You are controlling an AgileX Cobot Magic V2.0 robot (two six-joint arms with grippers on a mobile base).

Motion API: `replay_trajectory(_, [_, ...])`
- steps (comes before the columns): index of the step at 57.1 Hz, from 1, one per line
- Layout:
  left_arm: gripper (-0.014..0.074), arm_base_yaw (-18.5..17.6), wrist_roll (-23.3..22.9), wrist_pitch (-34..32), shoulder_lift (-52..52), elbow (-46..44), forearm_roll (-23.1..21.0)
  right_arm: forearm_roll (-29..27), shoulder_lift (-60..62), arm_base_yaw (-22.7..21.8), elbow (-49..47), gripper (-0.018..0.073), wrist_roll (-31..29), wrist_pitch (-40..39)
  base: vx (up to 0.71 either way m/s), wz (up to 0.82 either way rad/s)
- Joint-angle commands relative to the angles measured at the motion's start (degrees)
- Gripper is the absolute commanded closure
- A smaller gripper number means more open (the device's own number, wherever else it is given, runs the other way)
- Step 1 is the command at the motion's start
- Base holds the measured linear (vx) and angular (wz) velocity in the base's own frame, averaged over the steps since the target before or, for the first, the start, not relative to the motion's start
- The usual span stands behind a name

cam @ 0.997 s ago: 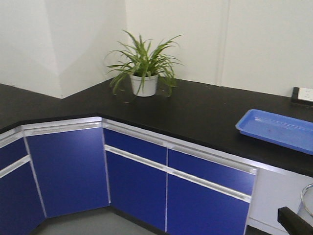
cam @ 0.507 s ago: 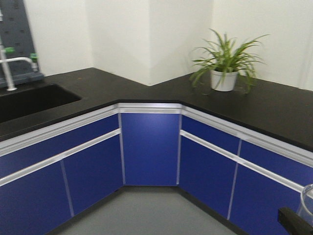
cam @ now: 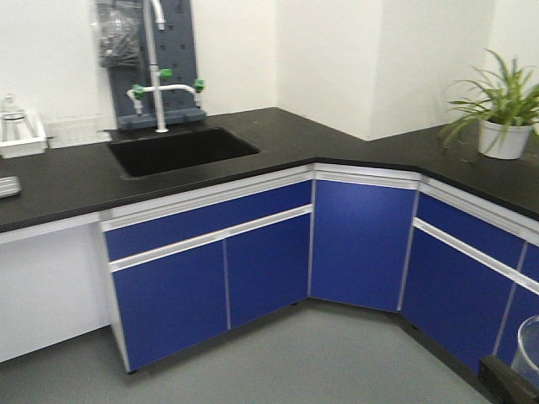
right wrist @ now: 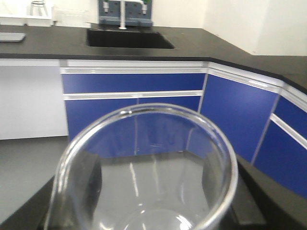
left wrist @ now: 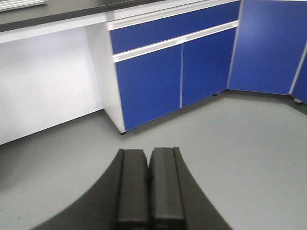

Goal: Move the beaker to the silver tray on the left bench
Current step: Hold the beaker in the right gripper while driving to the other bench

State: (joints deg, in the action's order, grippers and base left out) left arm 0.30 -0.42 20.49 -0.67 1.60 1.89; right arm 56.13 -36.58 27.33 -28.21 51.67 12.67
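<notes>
In the right wrist view the beaker [right wrist: 144, 167] filled the foreground, upright with its round rim towards the camera and nothing visible inside. It sat clamped in the right gripper [right wrist: 144, 215], whose black fingers [right wrist: 249, 206] showed against the glass wall on either side. The beaker was held out over the grey floor [cam: 278, 353], well in front of the sink [right wrist: 127, 38] and to the right of it. The front view caught only its clear edge in the lower right corner. The sink was a black basin sunk into the matte black top of the left bench [cam: 67, 181], above blue cabinet doors [cam: 173, 303] with pale trim. Well to the left of the sink, the silver tray [right wrist: 10, 37] lay flat on the same countertop, cut off by the picture's edge. Behind the tray and also left of the sink stood a white bin [cam: 21, 143] holding a piece of glassware too blurred to name. Just behind the sink a white tap [cam: 156, 67] rose in front of a grey pegboard [cam: 177, 50]. Far to the right of the sink, past the corner of the counter, a potted plant [cam: 504, 126] stood in a white pot. The left gripper [left wrist: 148, 184] hung over the floor in front of the cabinets with its two black fingers pressed together and nothing between them.
</notes>
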Motion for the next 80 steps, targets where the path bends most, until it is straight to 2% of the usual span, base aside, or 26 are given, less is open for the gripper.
replay_trajectory(1, [0.0595,-0.4,-0.1,-4.4,-0.9,1.6,-0.1,1.3,0.1,-0.1,-1.8,0.0566,-0.5,-2.4,-0.15,0.38])
replay_trajectory(37, [0.0595,-0.4,-0.1,-4.4,-0.9,1.6,-0.1,1.3,0.1,-0.1,-1.8,0.0566,-0.5,-2.4,-0.01,0.44])
replay_trajectory(63, [0.0595,-0.4,-0.1,-4.4,-0.9,1.6,-0.1,1.3,0.1,-0.1,-1.8,0.0566,-0.5,-2.4,0.22,0.62])
replay_trajectory(80, [0.0595,-0.4,-0.1,-4.4,-0.9,1.6,-0.1,1.3,0.1,-0.1,-1.8,0.0566,-0.5,-2.4,0.36,0.33])
